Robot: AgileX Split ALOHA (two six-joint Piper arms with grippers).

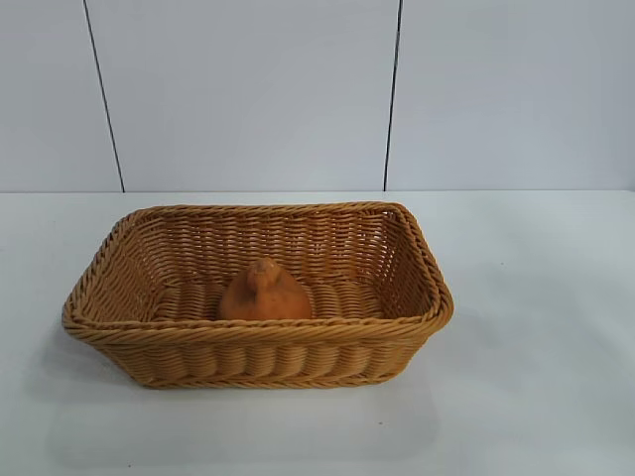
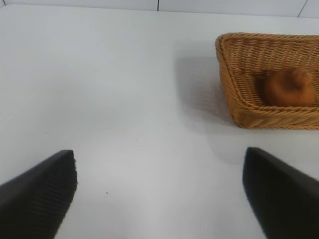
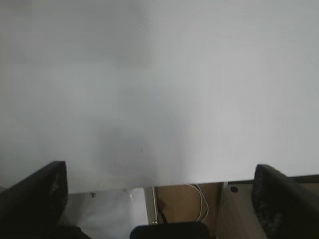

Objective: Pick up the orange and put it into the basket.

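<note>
Centrally in the exterior frame, the orange (image 1: 265, 292) is seen resting inside the basket (image 1: 248, 332) on the white table (image 1: 536, 297). The left gripper (image 2: 159, 191) and right gripper (image 3: 159, 201) are held wide apart, nothing being gripped.

The left gripper (image 2: 159, 194) hangs with fingers spread wide, well apart from the basket (image 2: 234, 84). The right gripper (image 3: 159, 199) gapes wide too, empty.
</note>
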